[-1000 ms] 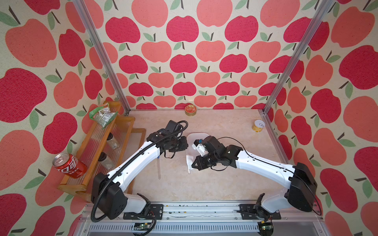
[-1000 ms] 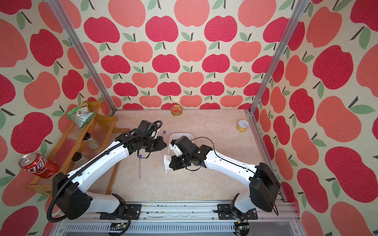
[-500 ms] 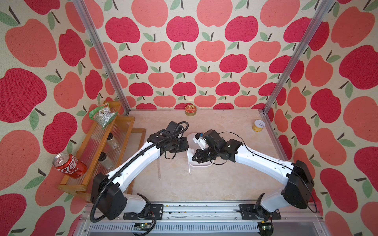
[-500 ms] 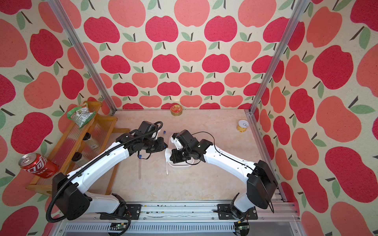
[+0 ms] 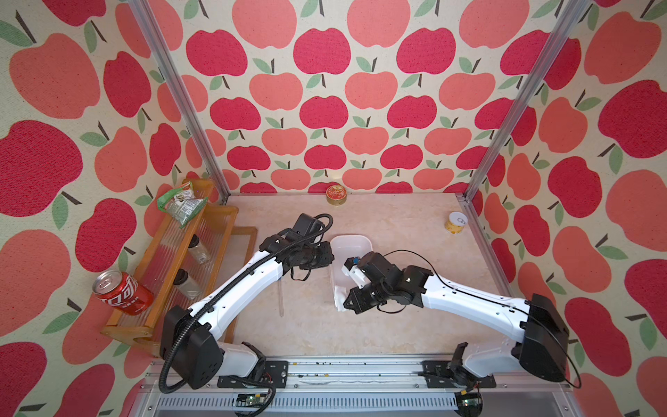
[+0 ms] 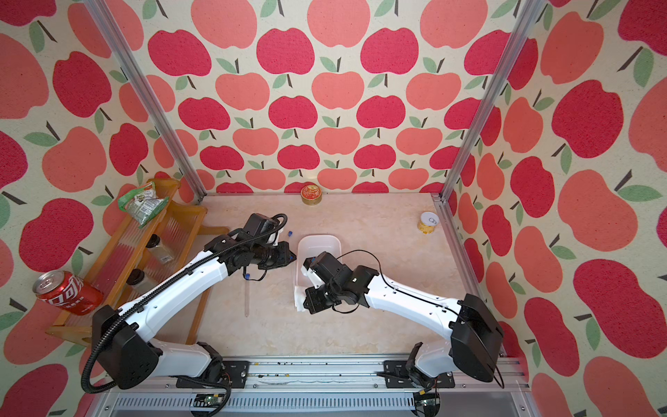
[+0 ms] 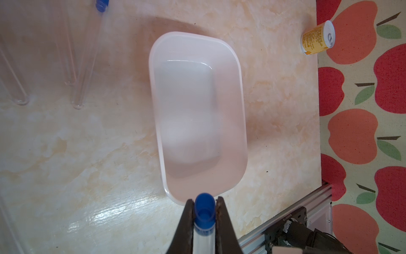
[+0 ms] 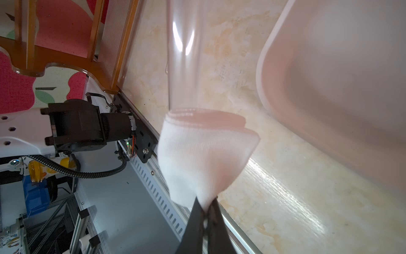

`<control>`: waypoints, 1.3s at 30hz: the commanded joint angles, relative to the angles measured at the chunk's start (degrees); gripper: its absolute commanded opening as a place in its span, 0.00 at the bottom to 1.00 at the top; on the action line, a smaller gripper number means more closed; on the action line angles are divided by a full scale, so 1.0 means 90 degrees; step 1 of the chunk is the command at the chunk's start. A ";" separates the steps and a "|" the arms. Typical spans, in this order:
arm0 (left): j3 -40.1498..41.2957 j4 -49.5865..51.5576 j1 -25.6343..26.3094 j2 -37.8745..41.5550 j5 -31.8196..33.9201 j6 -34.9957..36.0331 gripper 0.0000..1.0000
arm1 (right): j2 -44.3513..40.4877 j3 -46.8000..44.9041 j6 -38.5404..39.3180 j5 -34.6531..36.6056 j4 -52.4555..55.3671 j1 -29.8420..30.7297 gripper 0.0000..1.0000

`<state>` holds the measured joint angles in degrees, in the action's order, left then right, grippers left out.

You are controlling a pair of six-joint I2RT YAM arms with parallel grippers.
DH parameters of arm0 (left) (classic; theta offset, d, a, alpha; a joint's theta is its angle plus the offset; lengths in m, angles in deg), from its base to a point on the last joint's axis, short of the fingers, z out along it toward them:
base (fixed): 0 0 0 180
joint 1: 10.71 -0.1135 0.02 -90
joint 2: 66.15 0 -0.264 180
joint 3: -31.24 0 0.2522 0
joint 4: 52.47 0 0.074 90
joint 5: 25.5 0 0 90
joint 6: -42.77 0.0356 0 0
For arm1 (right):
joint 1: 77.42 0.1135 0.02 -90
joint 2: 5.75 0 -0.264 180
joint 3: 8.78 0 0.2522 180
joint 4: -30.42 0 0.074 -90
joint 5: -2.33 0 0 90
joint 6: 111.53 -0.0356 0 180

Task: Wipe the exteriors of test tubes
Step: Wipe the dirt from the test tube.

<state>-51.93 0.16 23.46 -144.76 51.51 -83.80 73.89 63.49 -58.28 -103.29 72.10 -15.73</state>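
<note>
My left gripper (image 7: 205, 201) is shut on the blue-capped end of a clear test tube (image 7: 204, 233), at the left edge of the white tub (image 7: 239, 110). In both top views this gripper (image 5: 326, 258) (image 6: 290, 258) sits at the tub's left edge. The right gripper (image 8: 206, 202) (image 5: 346, 305) is shut on a folded white cloth (image 8: 204, 154) (image 5: 339, 298). The cloth wraps round the lower part of the held tube (image 8: 184, 55). Another tube (image 5: 281, 298) (image 6: 247, 296) lies on the table. Several more test tubes (image 7: 87, 66) lie beside the tub.
An orange rack (image 5: 173, 260) stands at the left with two dark-lidded jars (image 5: 198, 249), a green packet (image 5: 180, 202) and a red soda can (image 5: 121, 292). A gold tin (image 5: 336, 195) sits at the back wall, a yellow can (image 5: 455, 222) at the back right.
My right gripper slid the cloth along the held tube, first away and then back toward the table's front. The left gripper stayed still with the tube in it.
</note>
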 commanded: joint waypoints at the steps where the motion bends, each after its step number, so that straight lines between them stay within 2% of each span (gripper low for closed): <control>1: -0.0081 -0.0077 -0.0027 -0.0061 -0.0123 -0.0052 0.00 | -0.0249 -0.0114 -0.0109 0.0242 -0.0022 0.0001 0.00; 14: -0.0068 -0.0134 0.0051 -0.0103 -0.0166 -0.0160 0.00 | 0.0385 0.0877 0.0345 0.0147 0.0198 -0.0710 0.00; 20: -0.0052 -0.0148 0.0045 -0.0122 -0.0184 -0.0165 0.00 | 0.0634 0.1167 0.0447 -0.0061 0.0216 -0.0781 0.00; 31: -0.0254 -0.0196 -0.0144 -0.0283 -0.0223 0.0061 0.00 | 0.0139 0.0348 0.0234 -0.0149 0.0037 -0.0453 0.00; 39: -0.0454 -0.0461 -0.0233 -0.0454 -0.0535 0.0319 0.00 | -0.0256 -0.0051 0.0207 0.0073 0.0140 -0.0311 0.00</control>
<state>-53.98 -2.31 21.39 -148.09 48.66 -82.67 73.28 63.75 -55.92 -103.62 72.40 -18.55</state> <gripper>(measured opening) 0.123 0.069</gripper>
